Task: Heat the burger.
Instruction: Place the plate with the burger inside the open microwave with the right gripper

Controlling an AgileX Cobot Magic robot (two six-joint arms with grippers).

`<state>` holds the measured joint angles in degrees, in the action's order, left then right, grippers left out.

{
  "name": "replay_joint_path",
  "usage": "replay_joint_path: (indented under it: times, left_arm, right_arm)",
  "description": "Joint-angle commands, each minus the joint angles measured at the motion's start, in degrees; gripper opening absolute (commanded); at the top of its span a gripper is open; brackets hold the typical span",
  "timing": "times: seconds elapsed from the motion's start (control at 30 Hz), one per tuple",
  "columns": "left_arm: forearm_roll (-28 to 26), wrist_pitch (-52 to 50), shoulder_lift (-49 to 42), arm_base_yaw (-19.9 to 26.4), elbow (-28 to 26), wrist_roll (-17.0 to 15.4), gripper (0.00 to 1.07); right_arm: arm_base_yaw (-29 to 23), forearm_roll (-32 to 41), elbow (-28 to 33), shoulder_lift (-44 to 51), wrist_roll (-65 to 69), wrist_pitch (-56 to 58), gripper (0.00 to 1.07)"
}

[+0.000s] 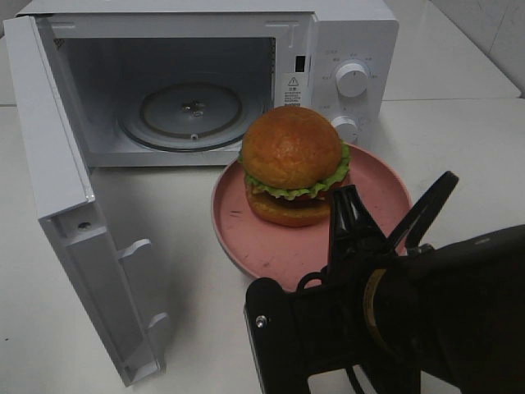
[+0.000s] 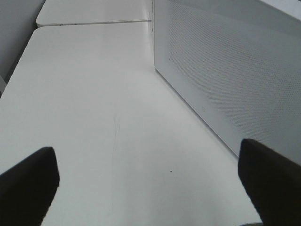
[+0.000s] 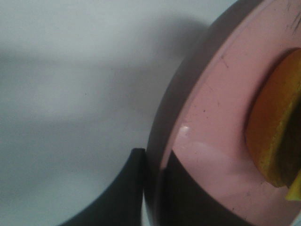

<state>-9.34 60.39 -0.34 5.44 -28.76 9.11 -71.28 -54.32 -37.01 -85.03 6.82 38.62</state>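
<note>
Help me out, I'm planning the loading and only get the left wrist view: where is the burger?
Observer: The burger sits on a pink plate held above the table, just in front of the microwave, toward its control-knob side.
Operator: Is the oven ready to load?
Observer: Its door is swung wide open, and the glass turntable shows inside.
Operator: And the other arm?
Observer: The right end effector is shut on the plate's near rim, one finger on each side of it.
</note>
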Motion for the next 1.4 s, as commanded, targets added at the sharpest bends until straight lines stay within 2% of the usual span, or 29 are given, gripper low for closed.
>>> replay_joint_path:
  times: [0.03, 0.5, 0.67, 0.8, 0.9, 0.97, 1.03, 1.33, 1.4]
  left_arm:
    - [-0.2, -0.7, -1.2, -0.2, 0.2, -0.2, 0.98]
    - [-0.2, -0.7, -1.2, -0.2, 0.2, -0.2, 0.98]
    - [-0.2, -0.7, -1.2, -0.2, 0.2, -0.2, 0.98]
    - [-0.2, -0.7, -1.2, -0.2, 0.2, -0.2, 0.98]
    - [-0.2, -0.7, -1.2, -0.2, 0.2, -0.2, 0.98]
    - [-0.2, -0.7, -1.2, -0.2, 0.2, -0.2, 0.98]
    - [-0.2, -0.7, -1.2, -0.2, 0.2, -0.2, 0.98]
    - [-0.2, -0.7, -1.2, -0.2, 0.2, -0.2, 0.98]
    - [-0.2, -0.7, -1.2, -0.2, 0.2, -0.2, 0.98]
  right_arm:
    - [-0.2, -3.6, 0.0, 0.5, -3.7, -2.8, 0.04]
    - [-0.1, -2.7, 0.0, 0.5, -2.5, -4.7, 0.04]
    - [1.2, -3.5, 0.0, 0.5, -8.1, -5.8, 0.04]
    - [6.2, -3.4, 0.0, 0.5, -13.2, -10.0, 0.04]
    - [7.0, -3.4, 0.0, 0.5, -14.8, -10.9, 0.04]
    - [10.2, -3.4, 0.0, 0.5, -20.1, -15.4, 0.04]
    - [11.1, -3.1, 0.0, 0.5, -21.7, -17.1, 0.04]
    - [19.7, 4.5, 0.0, 0.5, -39.5, -25.2, 0.04]
    - [22.7, 9.0, 0.0, 0.5, -45.8, -27.3, 0.04]
